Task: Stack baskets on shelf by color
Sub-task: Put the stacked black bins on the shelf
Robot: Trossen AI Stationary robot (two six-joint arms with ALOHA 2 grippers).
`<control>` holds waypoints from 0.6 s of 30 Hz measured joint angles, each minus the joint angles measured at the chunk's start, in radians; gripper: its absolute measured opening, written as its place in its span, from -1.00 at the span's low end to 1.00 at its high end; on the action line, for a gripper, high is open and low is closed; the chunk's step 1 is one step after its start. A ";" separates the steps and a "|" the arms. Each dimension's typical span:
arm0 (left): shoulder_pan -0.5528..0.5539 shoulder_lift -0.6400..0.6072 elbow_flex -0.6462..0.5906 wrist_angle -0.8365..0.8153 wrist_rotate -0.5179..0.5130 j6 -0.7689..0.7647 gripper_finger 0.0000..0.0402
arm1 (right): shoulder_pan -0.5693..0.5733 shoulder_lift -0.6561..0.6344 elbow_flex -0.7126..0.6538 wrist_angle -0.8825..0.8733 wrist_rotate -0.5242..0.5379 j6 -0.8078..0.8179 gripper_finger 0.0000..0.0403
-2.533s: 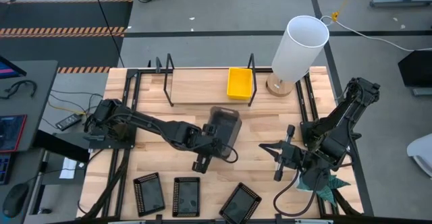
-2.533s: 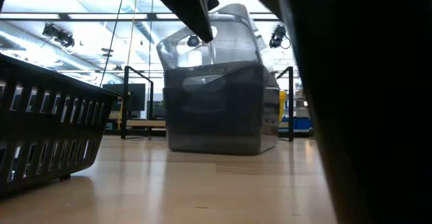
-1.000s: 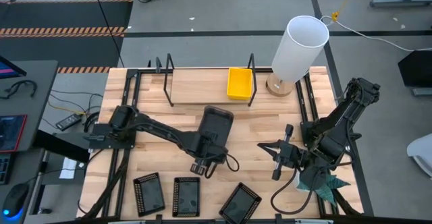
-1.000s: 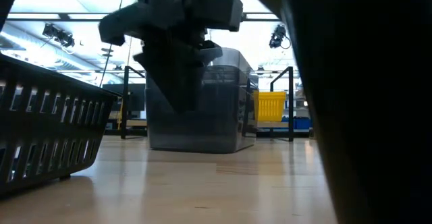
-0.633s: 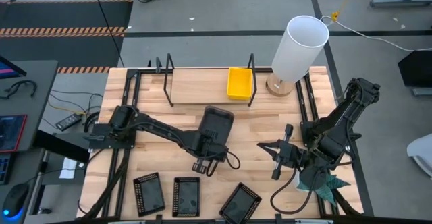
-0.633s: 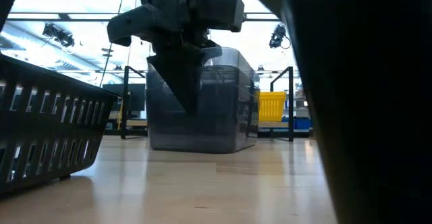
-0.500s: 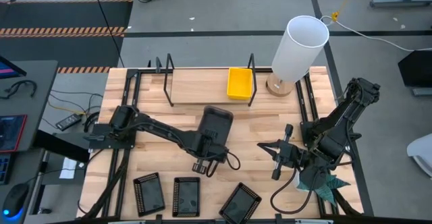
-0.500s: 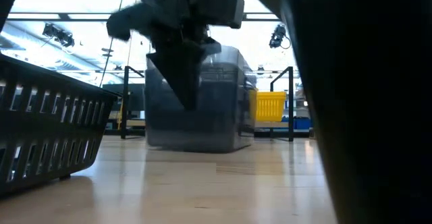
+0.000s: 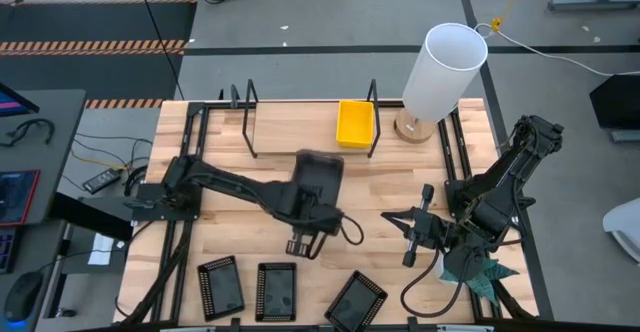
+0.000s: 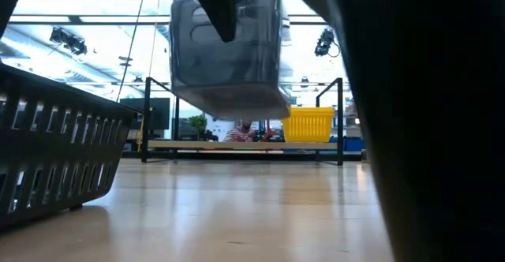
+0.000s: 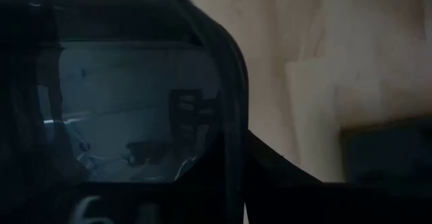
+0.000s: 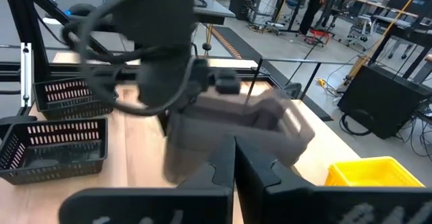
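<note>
The left pincer (image 9: 309, 215) is clamped on a grey basket (image 9: 318, 176), held clear above the surface (image 10: 252, 215) and short of the shelf (image 9: 295, 127); this reads as the carry step; next it needs setting down beside the yellow basket (image 9: 355, 121); the right pincer (image 9: 410, 230) waits with fingers closed at the right.

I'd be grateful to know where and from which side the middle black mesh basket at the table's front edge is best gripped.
Probably one long wall of the middle black mesh basket, from straight above. It sits upright and open-topped, its thin rim exposed, with gaps to both neighbouring baskets that look wide enough for a finger.
</note>
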 joint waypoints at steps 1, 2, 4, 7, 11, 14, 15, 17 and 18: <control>0.007 0.000 0.014 -0.024 -0.003 0.001 -0.92 | 0.000 0.000 0.000 0.000 0.000 0.001 -0.96; 0.014 -0.002 0.023 -0.042 -0.007 0.009 -0.92 | 0.000 0.000 0.000 0.000 0.000 0.002 -0.96; 0.027 -0.013 0.024 -0.067 -0.021 0.018 -0.92 | 0.000 0.000 0.000 0.000 -0.001 0.002 -0.96; 0.060 -0.041 -0.002 -0.084 -0.041 0.021 -0.92 | 0.002 0.000 0.000 0.000 -0.013 0.006 -0.96; 0.125 -0.096 -0.091 -0.031 -0.048 0.040 -0.92 | 0.002 0.000 0.000 0.002 -0.020 0.006 -0.96; 0.181 -0.137 -0.170 0.025 -0.053 0.068 -0.92 | 0.002 0.000 0.000 0.008 -0.020 0.004 -0.96; 0.199 -0.146 -0.193 0.047 -0.054 0.080 -0.92 | 0.002 0.000 0.000 0.008 -0.020 0.002 -0.96; 0.237 -0.166 -0.234 0.085 -0.051 0.117 -0.92 | 0.002 0.000 0.000 0.010 -0.019 0.001 -0.96; 0.258 -0.169 -0.249 0.100 -0.050 0.129 -0.92 | 0.002 0.000 0.000 0.011 -0.019 -0.003 -0.96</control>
